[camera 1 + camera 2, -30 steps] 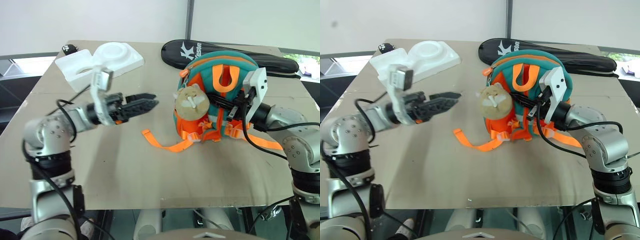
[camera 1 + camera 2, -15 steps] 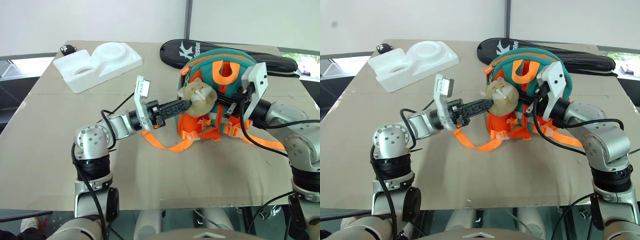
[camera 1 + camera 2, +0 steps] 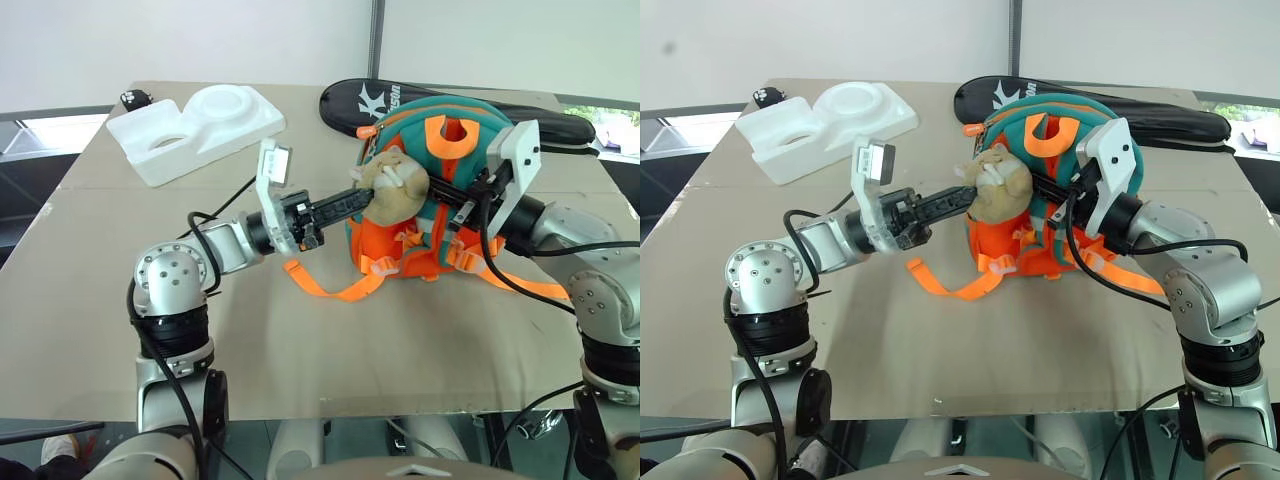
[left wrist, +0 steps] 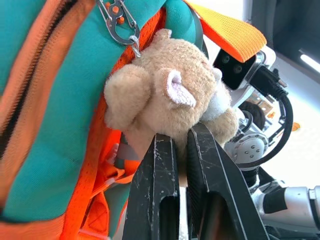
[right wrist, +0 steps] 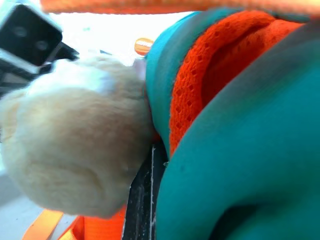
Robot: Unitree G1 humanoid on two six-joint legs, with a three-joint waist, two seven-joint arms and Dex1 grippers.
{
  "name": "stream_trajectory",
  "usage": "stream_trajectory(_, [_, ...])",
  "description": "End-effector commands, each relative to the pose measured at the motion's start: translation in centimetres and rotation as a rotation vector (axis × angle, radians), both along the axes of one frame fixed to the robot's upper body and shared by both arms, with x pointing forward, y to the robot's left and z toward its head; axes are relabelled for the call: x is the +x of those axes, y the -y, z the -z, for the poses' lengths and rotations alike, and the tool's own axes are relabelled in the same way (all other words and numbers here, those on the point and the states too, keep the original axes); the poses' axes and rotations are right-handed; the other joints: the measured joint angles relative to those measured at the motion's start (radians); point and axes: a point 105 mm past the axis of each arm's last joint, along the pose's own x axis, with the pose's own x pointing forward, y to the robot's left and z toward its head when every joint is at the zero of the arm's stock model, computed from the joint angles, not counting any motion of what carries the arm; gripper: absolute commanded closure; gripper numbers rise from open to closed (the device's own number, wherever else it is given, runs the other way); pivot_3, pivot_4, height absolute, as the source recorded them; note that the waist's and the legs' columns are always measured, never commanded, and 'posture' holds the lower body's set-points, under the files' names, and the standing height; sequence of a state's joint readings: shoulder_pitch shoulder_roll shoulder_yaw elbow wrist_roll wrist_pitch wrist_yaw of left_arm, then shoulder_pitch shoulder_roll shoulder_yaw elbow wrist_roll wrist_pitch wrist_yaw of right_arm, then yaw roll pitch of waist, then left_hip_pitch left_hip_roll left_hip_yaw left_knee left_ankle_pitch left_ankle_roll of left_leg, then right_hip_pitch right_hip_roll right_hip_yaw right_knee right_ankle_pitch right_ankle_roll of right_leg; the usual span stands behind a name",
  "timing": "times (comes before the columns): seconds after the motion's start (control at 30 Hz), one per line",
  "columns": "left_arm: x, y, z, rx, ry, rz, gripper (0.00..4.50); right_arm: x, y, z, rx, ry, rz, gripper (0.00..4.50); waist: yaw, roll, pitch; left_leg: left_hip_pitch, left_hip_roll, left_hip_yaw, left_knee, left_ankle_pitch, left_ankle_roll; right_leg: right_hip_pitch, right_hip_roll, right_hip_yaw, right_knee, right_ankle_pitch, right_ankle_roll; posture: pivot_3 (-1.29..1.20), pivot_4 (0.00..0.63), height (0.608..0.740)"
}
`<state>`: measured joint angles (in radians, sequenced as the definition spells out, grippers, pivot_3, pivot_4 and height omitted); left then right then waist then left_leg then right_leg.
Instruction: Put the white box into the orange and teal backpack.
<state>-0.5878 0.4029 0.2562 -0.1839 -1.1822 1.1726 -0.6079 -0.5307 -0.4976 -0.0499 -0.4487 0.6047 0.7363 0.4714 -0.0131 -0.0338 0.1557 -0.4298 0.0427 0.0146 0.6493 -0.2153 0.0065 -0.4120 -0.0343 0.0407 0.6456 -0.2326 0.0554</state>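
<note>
The orange and teal backpack [image 3: 405, 245] stands upright at the table's middle right. Its tan plush toy [image 3: 395, 185] hangs at the front. My left gripper [image 3: 362, 200] reaches in from the left and is shut on the underside of the plush toy [image 4: 170, 95], its fingers [image 4: 165, 165] nearly together. My right gripper [image 3: 440, 188] comes from the right and is shut on the backpack's front, just behind the toy; one black finger [image 5: 145, 195] shows between plush and teal fabric. The white box is at the back left.
A white foam tray [image 3: 195, 125] lies at the back left with a small black object [image 3: 133, 98] behind it. A black racket case [image 3: 545, 122] lies behind the backpack. An orange strap [image 3: 330, 288] trails on the tan table [image 3: 300, 360].
My left arm swung right from over the bare table to the backpack, and its open gripper closed on the plush toy, which now sits a little higher. The right gripper kept its hold.
</note>
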Motion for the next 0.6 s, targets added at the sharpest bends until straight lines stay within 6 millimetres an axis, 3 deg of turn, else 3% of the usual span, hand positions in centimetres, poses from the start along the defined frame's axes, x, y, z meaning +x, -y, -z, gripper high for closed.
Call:
stream_trajectory(0.03, [-0.2, -2.7, -1.9, -0.06, 0.071, -0.053, 4.41, 1.2, 2.5, -3.0, 0.093, 0.094, 0.156, 4.5, -0.002, 0.0, 0.0, 0.0, 0.0, 0.0, 0.0, 0.0, 0.0, 0.0, 0.0, 0.0, 0.0, 0.0, 0.0, 0.0, 0.15, 0.74])
stream_trajectory(0.1, [0.1, -4.9, -1.9, -0.061, 0.057, -0.11, 4.41, 1.9, 4.0, -3.8, 0.175, 0.086, 0.232, 4.5, -0.001, 0.0, 0.0, 0.0, 0.0, 0.0, 0.0, 0.0, 0.0, 0.0, 0.0, 0.0, 0.0, 0.0, 0.0, 0.0, 0.15, 0.74])
stream_trajectory(0.23, [0.6, -8.1, 0.2, 0.014, -0.011, -0.218, 4.41, 2.8, 6.9, -4.7, 0.33, 0.063, 0.355, 4.5, 0.001, 0.0, 0.0, 0.0, 0.0, 0.001, -0.001, 0.0, 0.0, 0.0, 0.0, 0.0, -0.001, 0.0, 0.0, 0.0, 0.15, 0.74])
stream_trajectory(0.33, [1.4, -10.2, 5.4, 0.103, -0.175, -0.339, 4.41, 3.9, 9.6, -5.1, 0.476, 0.034, 0.482, 4.5, 0.0, 0.001, 0.0, 0.0, 0.0, 0.001, -0.001, 0.0, 0.0, 0.0, -0.001, 0.0, -0.002, 0.0, 0.0, 0.0, 0.15, 0.74])
stream_trajectory(0.43, [1.6, -11.1, 10.8, 0.247, -0.308, -0.43, 4.41, 4.4, 11.3, -5.4, 0.58, 0.013, 0.56, 4.5, 0.0, 0.001, 0.0, 0.0, 0.0, 0.002, -0.002, 0.0, 0.0, 0.0, -0.001, 0.001, -0.001, 0.0, 0.0, 0.0, 0.15, 0.74])
stream_trajectory(0.53, [1.9, -11.5, 14.8, 0.339, -0.388, -0.509, 4.41, 4.7, 12.7, -5.6, 0.658, 0.001, 0.624, 4.5, 0.009, 0.0, 0.0, 0.0, 0.0, 0.001, -0.002, 0.0, 0.0, 0.0, -0.001, -0.001, -0.001, 0.0, 0.0, 0.0, 0.15, 0.74])
stream_trajectory(0.6, [2.3, -11.2, 16.4, 0.371, -0.389, -0.545, 4.41, 4.6, 12.8, -5.9, 0.676, 0.002, 0.623, 4.5, 0.01, 0.001, -0.001, 0.0, -0.001, 0.001, -0.002, 0.0, 0.0, 0.0, -0.001, 0.0, -0.001, 0.0, 0.0, 0.0, 0.15, 0.74])
